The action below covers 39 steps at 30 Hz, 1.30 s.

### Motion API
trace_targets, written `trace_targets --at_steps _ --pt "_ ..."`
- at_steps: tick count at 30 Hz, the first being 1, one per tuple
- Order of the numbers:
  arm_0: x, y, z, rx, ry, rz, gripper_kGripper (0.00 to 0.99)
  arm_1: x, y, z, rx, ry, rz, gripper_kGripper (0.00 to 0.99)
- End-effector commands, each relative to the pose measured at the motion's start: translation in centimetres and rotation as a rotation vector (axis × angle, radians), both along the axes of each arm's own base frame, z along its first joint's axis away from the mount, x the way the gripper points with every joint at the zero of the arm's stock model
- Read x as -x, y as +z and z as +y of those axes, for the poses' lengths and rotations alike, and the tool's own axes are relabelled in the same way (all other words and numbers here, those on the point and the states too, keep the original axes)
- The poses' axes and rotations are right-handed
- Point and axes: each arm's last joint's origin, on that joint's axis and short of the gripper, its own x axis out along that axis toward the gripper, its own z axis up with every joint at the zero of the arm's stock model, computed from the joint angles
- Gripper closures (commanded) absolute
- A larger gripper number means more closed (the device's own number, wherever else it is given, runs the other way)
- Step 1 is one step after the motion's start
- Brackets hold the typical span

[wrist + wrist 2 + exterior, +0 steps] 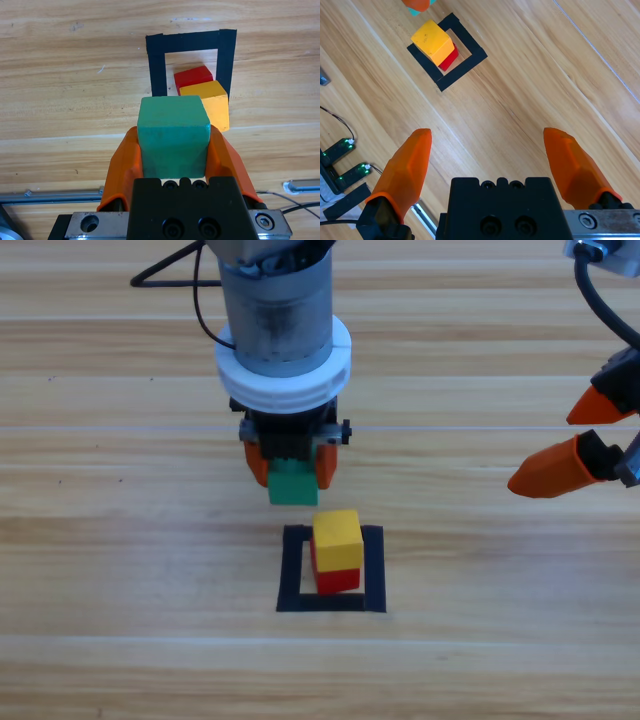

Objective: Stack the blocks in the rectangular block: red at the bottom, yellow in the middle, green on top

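Wood grain is running bare to the left of the rectangular block [291,570], so I am seeing open table [120,570] on that side. My left gripper [291,466] is hanging just behind the outline's far strip, its orange jaws clamping the green [293,483] cube on two opposite faces; in the left wrist view the green [173,135] cube is hiding the outline's nearer corner. Inside the rectangular block [157,65] the yellow [337,538] cube is resting on the red [338,580] one, slightly skewed, the pair crowding the outline's right strip and leaving bare wood along its left strip. To the right of the outline, well apart from it, my right gripper [575,445] is waiting with its jaws spread wide and nothing between them.
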Motion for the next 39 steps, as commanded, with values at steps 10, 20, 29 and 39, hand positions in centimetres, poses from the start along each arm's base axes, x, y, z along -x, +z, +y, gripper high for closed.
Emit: trace_targets --at_steps 10,20,29,39 --pt "0.4 -3.1 -2.5 -0.026 -0.027 0.065 0.990 -1.5 -1.7 0.2 0.046 -0.042 0.033 0.005" --pt "0.9 -3.4 -3.8 -0.006 -0.034 0.072 0.990 -1.5 -1.9 0.3 0.042 -0.036 0.043 0.004" --pt "1.1 -4.0 -4.4 -0.016 -0.033 0.079 0.990 -1.7 -2.1 0.5 0.046 -0.035 0.050 0.004" --pt "0.9 -4.8 -4.7 -0.027 -0.035 0.085 0.990 -1.7 -2.2 0.6 0.046 -0.030 0.056 0.004"
